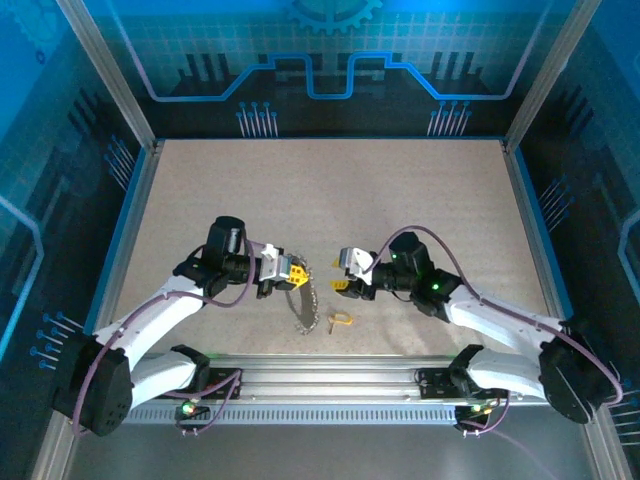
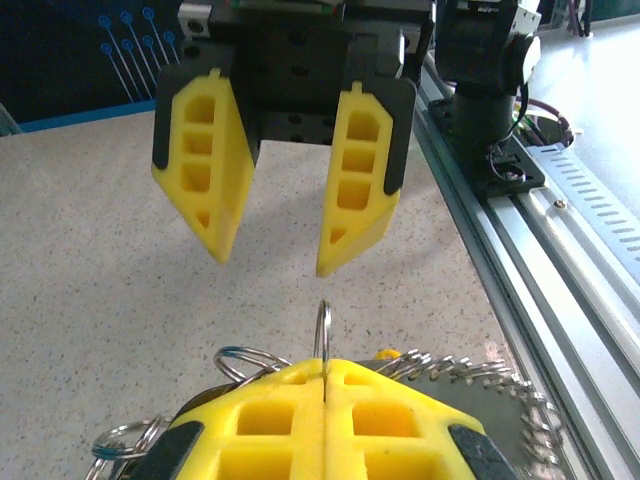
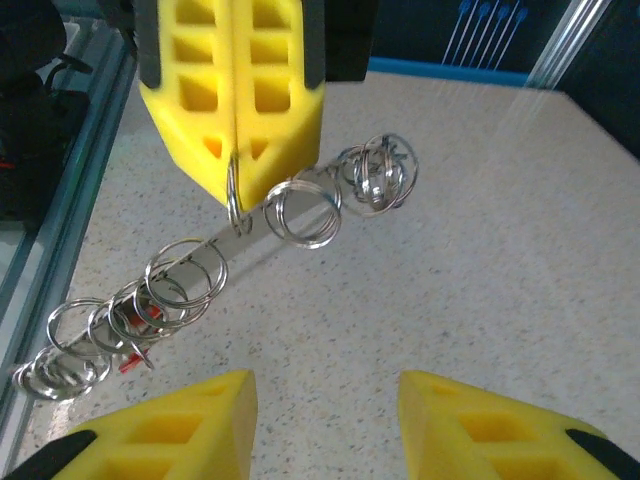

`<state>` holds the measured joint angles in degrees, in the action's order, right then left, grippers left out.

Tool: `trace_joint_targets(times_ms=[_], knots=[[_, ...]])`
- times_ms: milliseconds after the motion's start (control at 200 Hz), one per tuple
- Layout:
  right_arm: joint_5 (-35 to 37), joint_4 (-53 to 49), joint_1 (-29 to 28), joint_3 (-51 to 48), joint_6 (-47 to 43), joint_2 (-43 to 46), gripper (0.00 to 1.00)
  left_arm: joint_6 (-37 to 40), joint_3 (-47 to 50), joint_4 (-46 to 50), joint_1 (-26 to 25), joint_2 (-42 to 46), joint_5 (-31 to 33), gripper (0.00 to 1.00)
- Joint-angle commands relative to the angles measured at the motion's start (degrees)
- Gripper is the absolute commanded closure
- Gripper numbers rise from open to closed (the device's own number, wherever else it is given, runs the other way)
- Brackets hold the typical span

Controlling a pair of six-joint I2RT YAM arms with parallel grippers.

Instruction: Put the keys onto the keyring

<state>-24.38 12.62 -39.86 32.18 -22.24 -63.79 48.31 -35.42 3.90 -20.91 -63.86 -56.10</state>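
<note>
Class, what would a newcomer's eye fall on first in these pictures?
The left gripper, shut, pinches one ring of a silver ring chain near the front edge of the table. Facing it, the right gripper stands open and empty. A yellow key lies on the table between the arms.

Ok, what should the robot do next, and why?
Probably bring the open right tool to the ring chain held by the left one and close on it, so the left can let go. The left tool is shut on a silver ring of the chain, holding it up, and no key is in either tool.
</note>
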Motion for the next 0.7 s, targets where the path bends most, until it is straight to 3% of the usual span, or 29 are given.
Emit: trace_joint_targets(times_ms=[0, 250, 495, 690], knots=[[-1.48, -0.36, -0.57, -0.36, -6.57, 4.08, 0.58, -2.01, -1.28, -2.79, -0.19, 0.15, -4.44, 1.0], [-3.84, -4.4, -3.21, 4.22, -10.57, 1.26, 0.7, -2.43, -4.81, -0.98, -0.25, -1.92, -5.04, 1.0], [-0.78, -3.62, -3.52, 6.77, -11.04, -2.61, 0.66, 1.91, -10.18, 4.63, -2.76, -7.55, 0.32, 1.0], [-0.34, -3.81, -2.17, 6.94, -11.38, -3.79, 0.76, 2.23, -10.17, 3.14, -4.57, -10.29, 1.47, 1.0]])
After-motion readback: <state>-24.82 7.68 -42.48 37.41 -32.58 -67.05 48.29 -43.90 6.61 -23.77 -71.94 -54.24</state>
